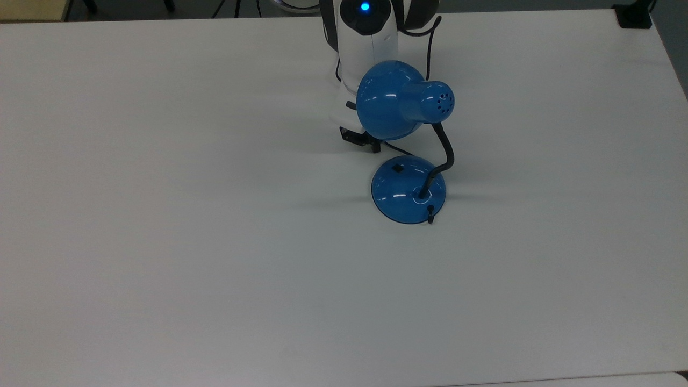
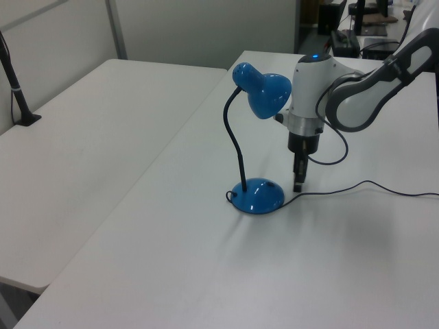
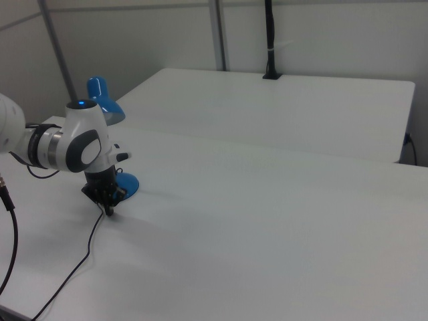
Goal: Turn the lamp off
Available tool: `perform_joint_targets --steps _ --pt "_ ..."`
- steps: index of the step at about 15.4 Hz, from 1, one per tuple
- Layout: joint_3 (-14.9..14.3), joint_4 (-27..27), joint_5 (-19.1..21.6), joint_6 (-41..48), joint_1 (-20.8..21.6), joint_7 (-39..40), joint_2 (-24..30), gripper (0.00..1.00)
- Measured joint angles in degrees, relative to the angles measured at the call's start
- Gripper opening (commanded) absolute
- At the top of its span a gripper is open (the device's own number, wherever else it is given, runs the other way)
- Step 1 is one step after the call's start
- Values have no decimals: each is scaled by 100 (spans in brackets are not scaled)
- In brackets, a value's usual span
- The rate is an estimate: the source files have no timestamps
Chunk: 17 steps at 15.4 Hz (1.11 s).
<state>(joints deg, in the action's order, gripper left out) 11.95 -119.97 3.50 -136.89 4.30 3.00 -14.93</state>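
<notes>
On a wide white bench (image 1: 161, 215) set against a second white bench (image 2: 89, 137) and grey partition walls, the glossy blue dome-shaded desk lamp (image 1: 400, 102) stands on its round base, black gooseneck curving up, beside the robot's black fingers (image 2: 298, 182), which are shut.

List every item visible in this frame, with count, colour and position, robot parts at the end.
lamp: one, glossy blue with black gooseneck, near the table's far middle in the top view; shade over the base's far side.
switch: one, black, on the lamp's base, uncovered.
cord: one, black, trailing from the base across the table toward the left view's right.
table: one, white, under the lamp.
second table: one, white, at the left view's left.
black post: one, at the second table's far edge in the right view.
gripper: one, black, just beside the base, on a white arm.
</notes>
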Motion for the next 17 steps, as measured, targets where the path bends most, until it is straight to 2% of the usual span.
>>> perform_joint_targets --steps 2,3,4,7,12,17 --pt "-1 46 -43 824 -87 3 214 65" --pt "-2 88 -92 1188 -133 12 325 86" --pt "-3 155 -162 1621 -191 37 450 100" --pt "-8 382 -360 2759 -395 230 901 100" --pt "-109 1005 -411 3937 -852 360 1442 100" --pt "-787 2053 -411 4288 -879 363 1493 100"
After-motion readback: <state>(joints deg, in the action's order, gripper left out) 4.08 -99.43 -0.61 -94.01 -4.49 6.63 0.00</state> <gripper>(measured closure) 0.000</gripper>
